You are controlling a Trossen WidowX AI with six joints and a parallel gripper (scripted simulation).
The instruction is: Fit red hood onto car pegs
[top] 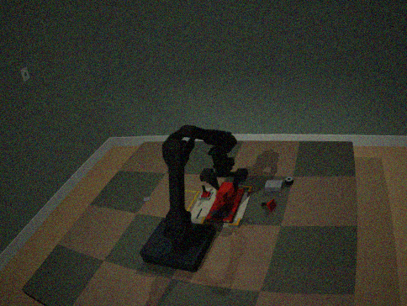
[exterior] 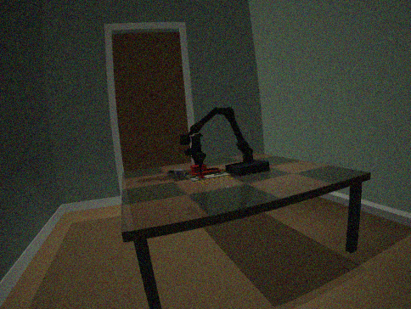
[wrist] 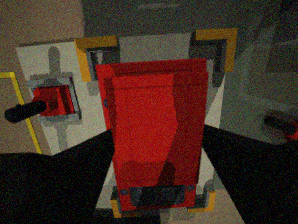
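Arm bent downward, pincer [wrist: 155,145] gripping the red hood [wrist: 150,135] over the chassis; the wrist view shows yellow jig corners [wrist: 220,40] at 1 o'clock.

I am holding the hood [wrist: 150,135] between my fingers, one on each side of it. Directly beneath it the car [wrist: 155,192] is sitting in its jig [wrist: 100,42], whose corners are showing beyond and below the hood. Left of my fingers a small block [wrist: 52,100] is lying on the jig plate. Right of my fingers a small part [wrist: 280,125] is lying on the table [exterior: 238,199].
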